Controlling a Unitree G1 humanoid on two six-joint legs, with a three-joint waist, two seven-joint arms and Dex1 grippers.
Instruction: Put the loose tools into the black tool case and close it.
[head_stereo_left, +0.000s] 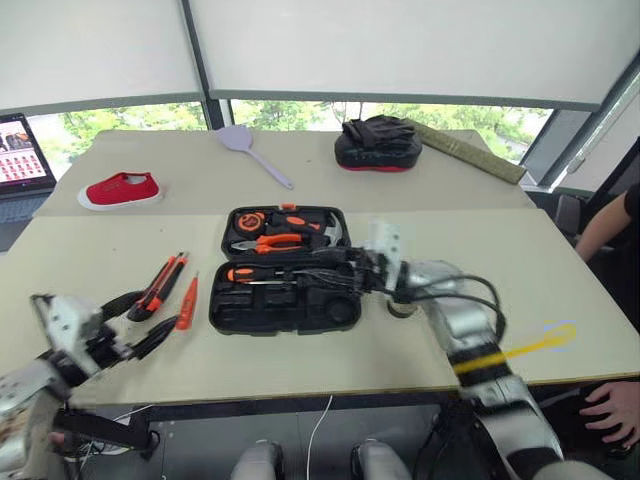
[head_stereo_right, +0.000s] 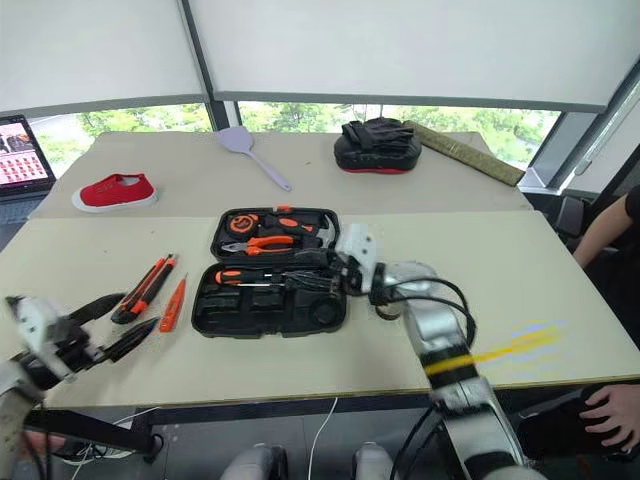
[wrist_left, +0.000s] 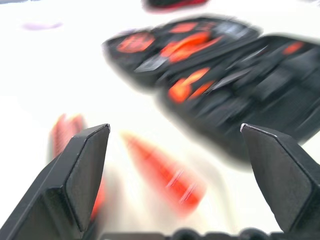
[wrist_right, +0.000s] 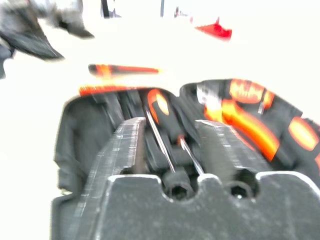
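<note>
Inside open black tool case: screwdrivers, pliers, hammer.

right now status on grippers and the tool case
Left gripper open, empty. Right gripper open over the black tool case, lid up. Utility knife, small cutter loose beside it. Nothing blocking.

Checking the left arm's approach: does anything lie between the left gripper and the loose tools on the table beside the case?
Nothing visible does. The left gripper, fingers apart, sits just short of the utility knife and small orange cutter, with bare table between. The open tool case lies beyond them.
</note>
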